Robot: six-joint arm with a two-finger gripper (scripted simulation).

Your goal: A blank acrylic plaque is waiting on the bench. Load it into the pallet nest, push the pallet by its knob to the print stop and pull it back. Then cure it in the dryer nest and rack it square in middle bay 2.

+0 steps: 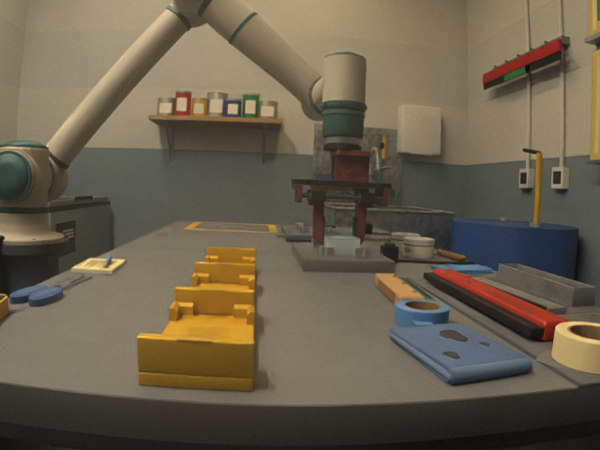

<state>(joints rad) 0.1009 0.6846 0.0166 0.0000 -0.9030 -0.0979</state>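
The clear acrylic plaque (341,243) sits on a grey nest plate (341,256) at the far middle of the bench, between small grey locating blocks. The plaque is gripped by my red gripper (339,237), which reaches straight down onto it from above. The yellow rack (211,315) with its row of bays stands nearer, left of centre, running toward the camera. The plaque's lower edge is partly hidden by the locating blocks.
The bench's front edge curves close to the camera. A blue tape roll (420,311), a blue pad (458,352), a red and black bar (494,301) and a cream tape roll (579,346) crowd the right side. A white jar (418,246) stands right of the plate.
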